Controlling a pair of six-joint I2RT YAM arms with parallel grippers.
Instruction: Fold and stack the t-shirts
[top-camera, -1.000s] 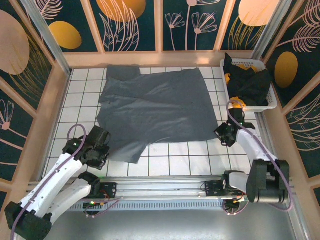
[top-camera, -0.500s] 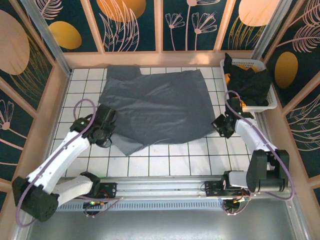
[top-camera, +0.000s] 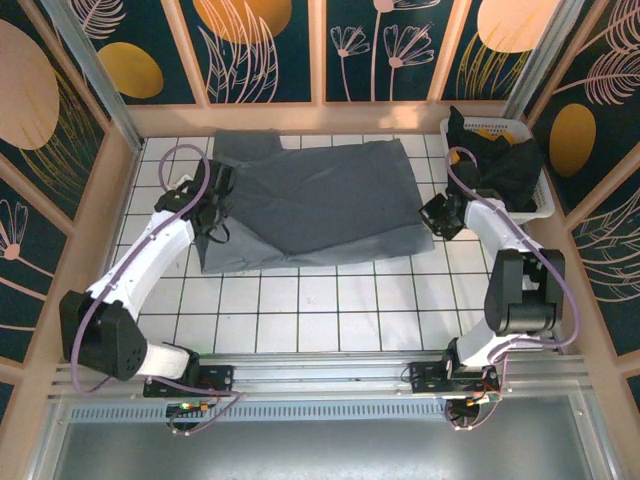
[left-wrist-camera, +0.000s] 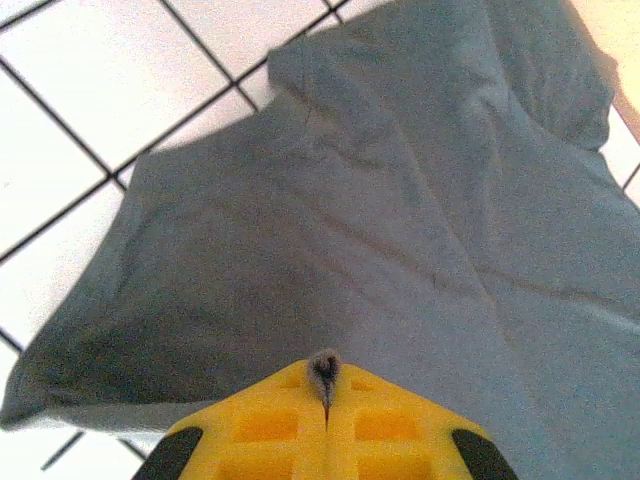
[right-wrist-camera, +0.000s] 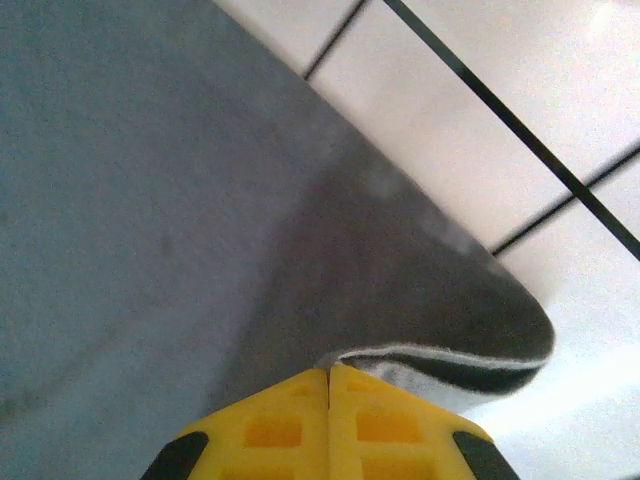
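One big grey shirt (top-camera: 320, 205) lies spread on the white tiles (top-camera: 330, 300) in the upper middle of the top view. It is plain and soft. The middle is smooth, but the left side is bunched up, with one layer lying over another.

The left gripper (top-camera: 213, 195) sits at that left side, shut tight on a little pinch of grey cloth. The right gripper (top-camera: 437, 215) is at the shirt's right edge, closed on the curled hem.

A black shirt (top-camera: 500, 165) fills the white basket (top-camera: 540, 205) at the upper right.
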